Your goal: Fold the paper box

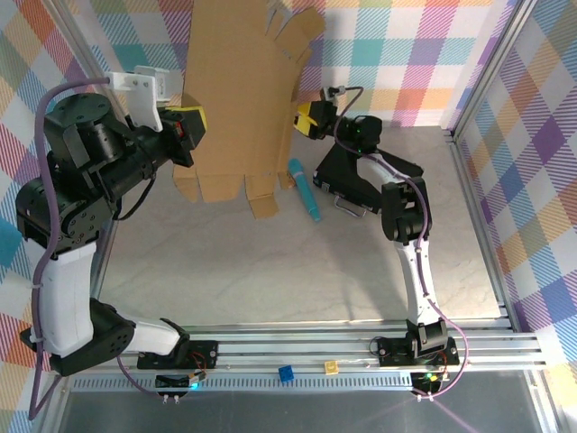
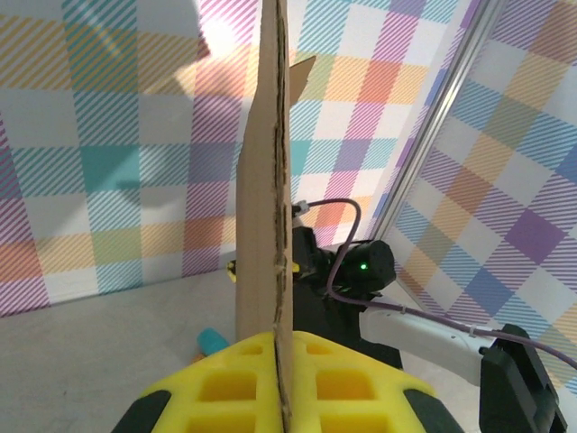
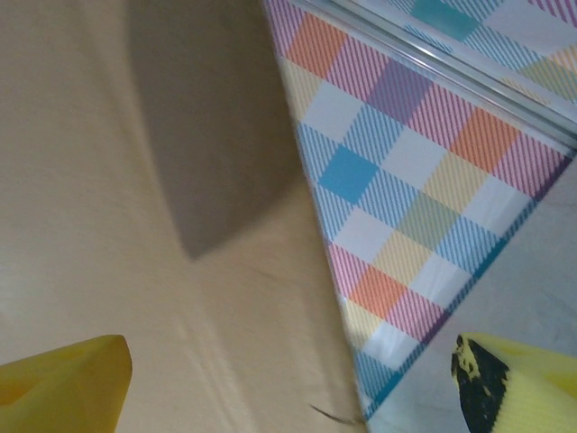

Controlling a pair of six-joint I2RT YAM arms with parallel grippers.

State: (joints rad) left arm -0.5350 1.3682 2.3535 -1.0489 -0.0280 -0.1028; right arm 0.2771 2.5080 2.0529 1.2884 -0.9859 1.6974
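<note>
1. Nearest us, the left arm (image 1: 81, 180) rises high beside the left frame post, with little spare room between it and the checked side wall
2. Our left gripper (image 1: 193, 126) is clamped on the left edge of the paper box (image 1: 239, 90); from the left wrist view the pads (image 2: 225, 388) meet tight on the corrugated edge
3. We see the paper box standing as an unfolded sheet at the far wall, lower flaps down by the table (image 1: 270, 271), top tabs splayed
4. Just beside its lower right corner lies a teal pen (image 1: 305, 191)
5. Our right gripper (image 1: 311, 117) waits with jaws wide at the sheet's right edge; from the right wrist view that edge runs between its pads (image 3: 63, 383), and we cannot tell whether either touches
6. Under the right arm lies a black case (image 1: 347, 180); bare table spreads to its right and forward to the near rail
</note>
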